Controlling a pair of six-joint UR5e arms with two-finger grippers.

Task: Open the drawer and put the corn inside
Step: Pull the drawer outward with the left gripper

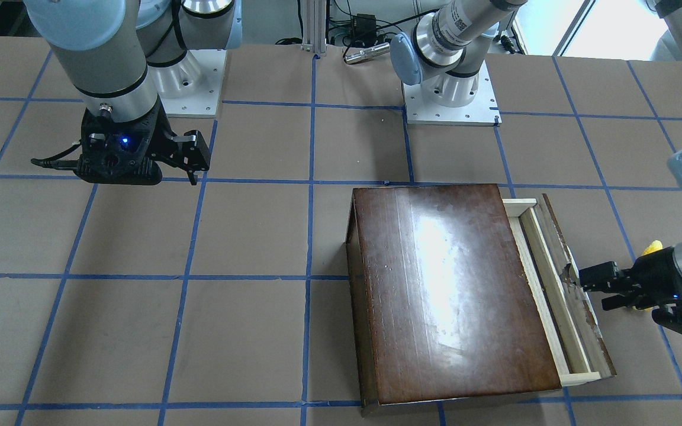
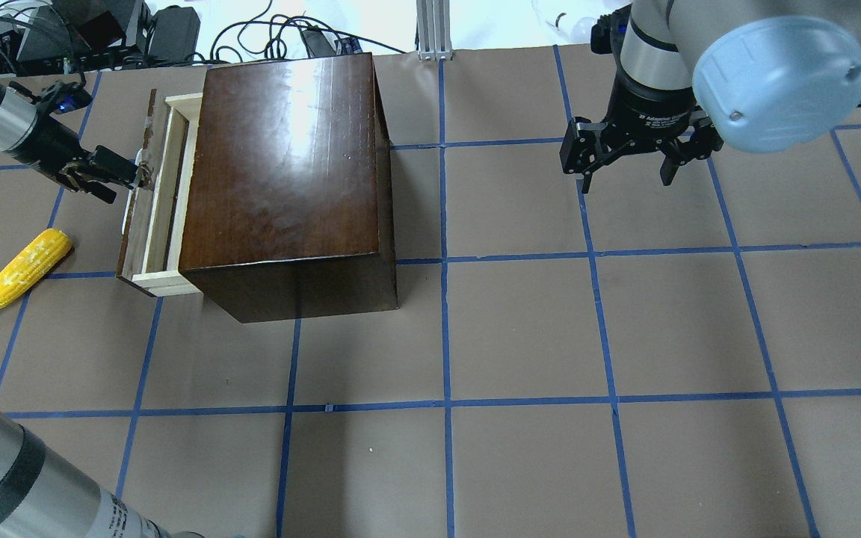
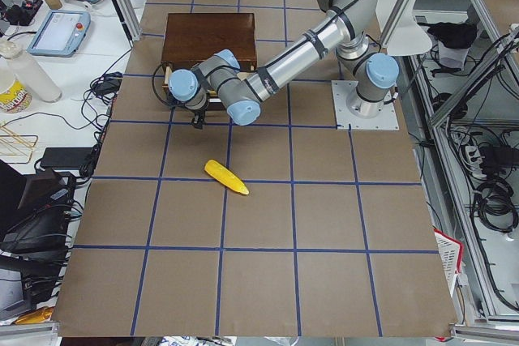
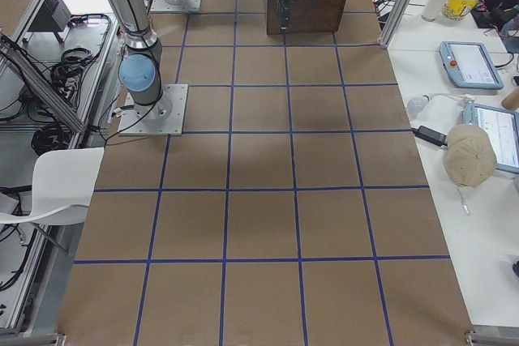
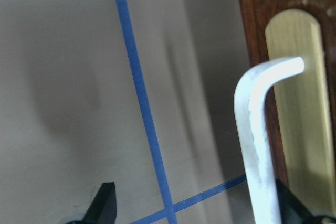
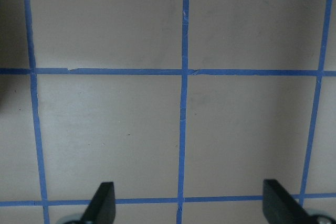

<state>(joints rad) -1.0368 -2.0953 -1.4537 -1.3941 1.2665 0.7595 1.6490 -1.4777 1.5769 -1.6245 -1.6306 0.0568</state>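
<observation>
**Front-facing view.** My left gripper [image 1: 591,289] is at the dark front panel of the drawer [image 1: 556,296], fingers spread. The drawer stands partway out of the box [image 1: 447,290], with a strip of pale wooden tray showing. Only a yellow scrap of the corn [image 1: 652,247] shows behind my left wrist. My right gripper [image 1: 194,161] hangs over the bare table [image 1: 246,331], well apart from the box.

**Overhead.** The corn lies flat on the table on my left side. It is near the drawer front but apart from it, with its pointed tip aimed away from the box. The right gripper's fingers point down, spread wide and holding nothing.

**Left side view.** The corn rests across a blue tape line [image 3: 268,181], clear of the box and outside the drawer.

**Right side view.** The box is far off, and everything there is too small to judge.

**Left wrist.** The drawer's bent metal handle [image 5: 257,145] stands on a brass plate [image 5: 307,114]. It sits between my fingers [image 5: 105,203], just beside the one on the view's right. I cannot tell whether it touches that finger. The jaws are apart, not clamped on it.

**Right wrist.** Both fingertips [image 6: 105,203] stand wide apart, with only table and tape between them.
</observation>
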